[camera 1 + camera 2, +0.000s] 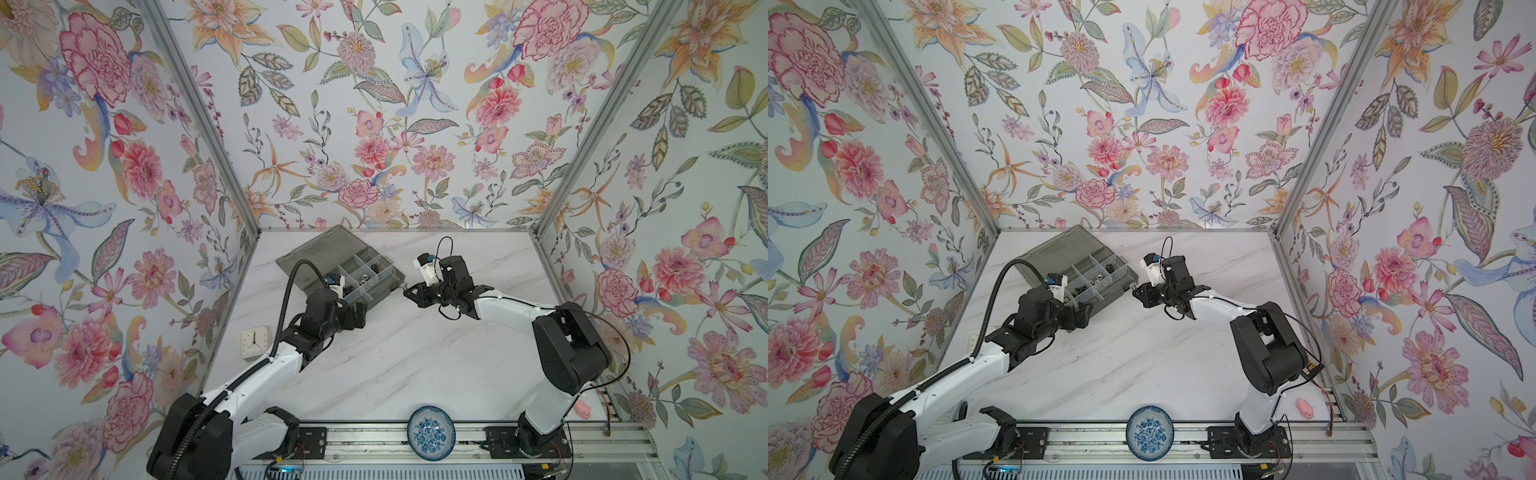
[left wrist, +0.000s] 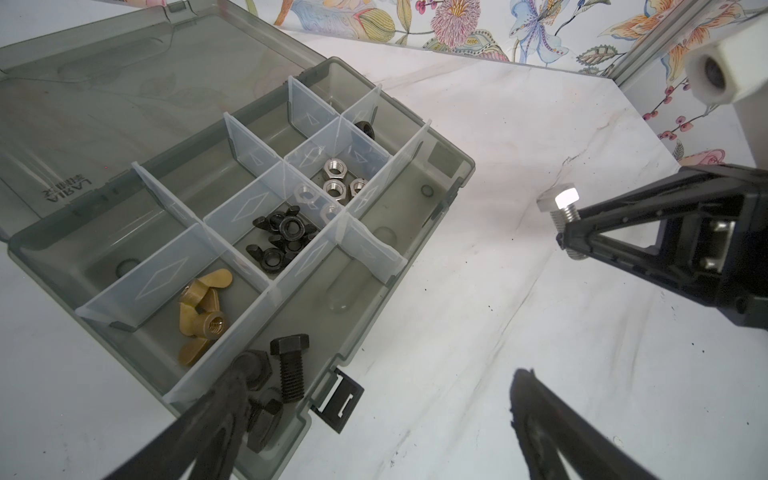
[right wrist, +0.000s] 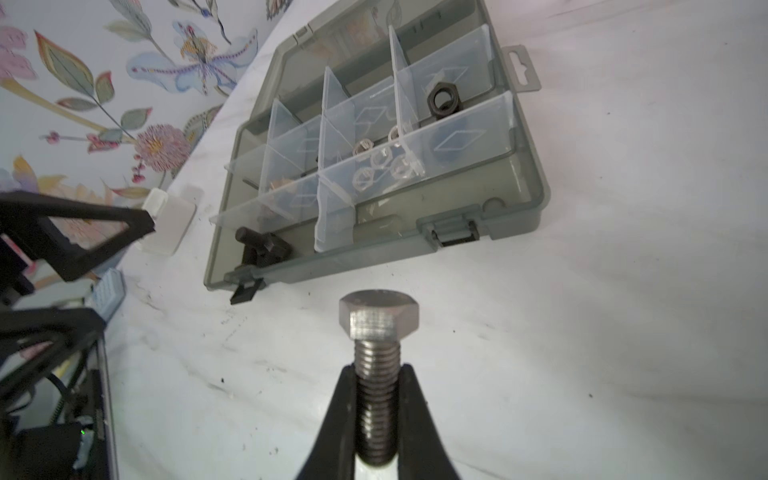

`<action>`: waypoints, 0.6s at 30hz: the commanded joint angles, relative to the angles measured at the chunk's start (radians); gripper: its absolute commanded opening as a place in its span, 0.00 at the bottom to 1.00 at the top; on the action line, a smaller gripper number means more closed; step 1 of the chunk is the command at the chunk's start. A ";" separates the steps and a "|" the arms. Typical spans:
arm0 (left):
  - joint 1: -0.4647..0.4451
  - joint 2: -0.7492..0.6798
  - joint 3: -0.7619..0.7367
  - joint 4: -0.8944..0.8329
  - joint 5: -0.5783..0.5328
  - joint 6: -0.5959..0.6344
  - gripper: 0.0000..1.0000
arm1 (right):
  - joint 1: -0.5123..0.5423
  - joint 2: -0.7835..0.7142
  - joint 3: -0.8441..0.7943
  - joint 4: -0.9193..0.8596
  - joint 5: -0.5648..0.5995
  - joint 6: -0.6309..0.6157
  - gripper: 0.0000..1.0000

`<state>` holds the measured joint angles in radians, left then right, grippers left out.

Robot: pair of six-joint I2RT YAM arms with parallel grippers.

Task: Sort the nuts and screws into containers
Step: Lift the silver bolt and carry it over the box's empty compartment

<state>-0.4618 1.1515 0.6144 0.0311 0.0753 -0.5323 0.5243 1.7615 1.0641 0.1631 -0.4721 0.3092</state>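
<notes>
The grey organizer box (image 1: 384, 276) lies open at the back of the table. Its compartments (image 2: 386, 216) hold brass wing nuts (image 2: 203, 316), black wing nuts (image 2: 282, 237), silver hex nuts (image 2: 338, 180), one black hex nut (image 2: 365, 129) and black screws (image 2: 289, 365). My right gripper (image 3: 378, 374) is shut on the threaded shank of a silver screw (image 3: 378, 328), head pointing toward the box, just right of the box's near wall (image 3: 374, 257) and above the table. My left gripper (image 2: 384, 374) is open at the box's near left corner, one finger (image 2: 232, 399) over the black screws.
A blue-and-white dish (image 1: 431, 432) sits at the front edge on the rail. A white clock (image 1: 254, 343) lies by the left wall. A small pink object (image 1: 584, 409) is at the front right. The box lid (image 1: 328, 247) lies flat toward the back wall.
</notes>
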 commanded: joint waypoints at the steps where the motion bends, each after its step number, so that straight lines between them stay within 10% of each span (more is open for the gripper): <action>1: 0.017 -0.018 -0.015 0.009 0.011 -0.003 0.99 | -0.012 0.005 0.023 0.184 -0.032 0.223 0.00; 18: 0.020 -0.030 -0.053 0.033 0.028 -0.019 1.00 | 0.017 0.285 0.132 0.470 -0.074 0.500 0.00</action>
<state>-0.4561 1.1347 0.5735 0.0402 0.0799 -0.5400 0.5339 2.0426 1.1542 0.5449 -0.5392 0.7753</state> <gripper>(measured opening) 0.994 0.143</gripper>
